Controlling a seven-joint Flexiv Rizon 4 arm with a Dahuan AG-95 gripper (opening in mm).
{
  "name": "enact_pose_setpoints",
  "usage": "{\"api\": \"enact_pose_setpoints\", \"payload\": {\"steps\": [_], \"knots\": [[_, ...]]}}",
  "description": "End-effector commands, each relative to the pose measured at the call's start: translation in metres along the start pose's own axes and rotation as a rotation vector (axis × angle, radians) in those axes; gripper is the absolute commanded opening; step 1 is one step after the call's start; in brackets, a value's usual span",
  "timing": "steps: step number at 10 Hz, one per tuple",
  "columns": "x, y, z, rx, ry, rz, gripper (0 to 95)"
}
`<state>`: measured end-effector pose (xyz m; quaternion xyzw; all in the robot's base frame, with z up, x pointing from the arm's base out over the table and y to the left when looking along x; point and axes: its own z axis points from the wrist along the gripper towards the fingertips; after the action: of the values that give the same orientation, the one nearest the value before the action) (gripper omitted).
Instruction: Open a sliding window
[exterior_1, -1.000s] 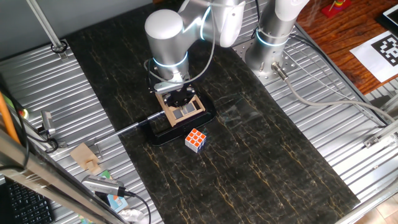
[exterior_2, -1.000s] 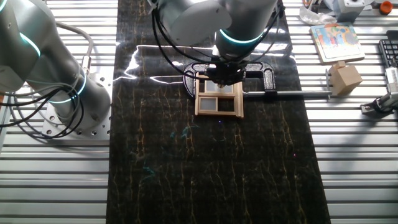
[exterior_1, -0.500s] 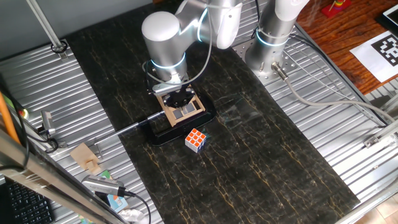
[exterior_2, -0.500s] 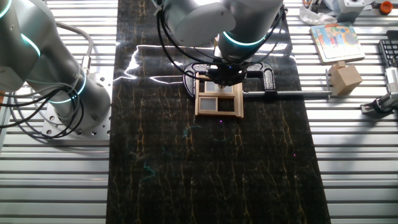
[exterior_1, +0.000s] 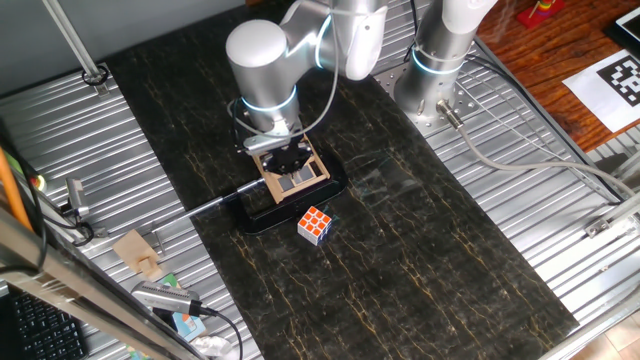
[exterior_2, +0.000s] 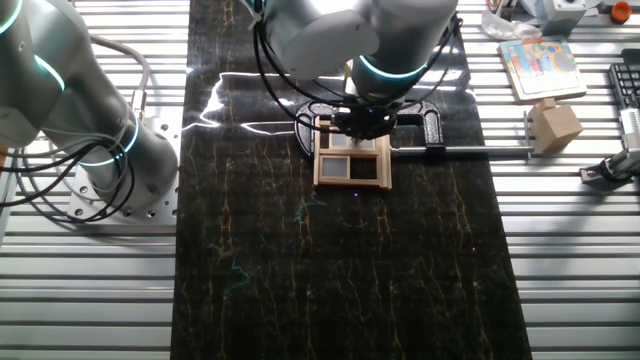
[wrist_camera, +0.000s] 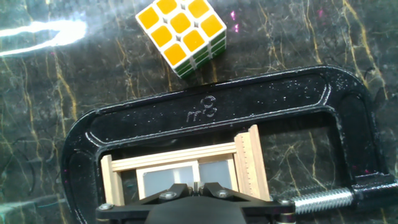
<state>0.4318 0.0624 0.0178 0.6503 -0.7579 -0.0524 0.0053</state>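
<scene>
Right under end effector (wrist_camera: 198, 185): sliding window (wrist_camera: 186, 171)

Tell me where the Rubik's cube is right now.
In one fixed view the Rubik's cube sits on the dark mat just in front of the black clamp holding the sliding window, apart from it.

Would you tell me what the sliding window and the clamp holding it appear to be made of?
Sliding window: pale unfinished-looking wood, faint grain lines; its grey panes look matte, material unclear. C-clamp: probably cast metal, glossy black paint, raised lettering, bare steel screw.
</scene>
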Motion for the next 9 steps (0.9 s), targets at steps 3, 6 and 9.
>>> {"api": "enact_pose_setpoints", "payload": {"steps": [3, 6, 9], "knots": [[0.0007, 0.0016, -0.0007, -0.006, -0.004, -0.004, 0.0], [0.0021, 0.0047, 0.0004, -0.011, -0.014, -0.001, 0.0], [0.002, 0.0064, -0.0021, -0.011, -0.011, 0.001, 0.0]]}}
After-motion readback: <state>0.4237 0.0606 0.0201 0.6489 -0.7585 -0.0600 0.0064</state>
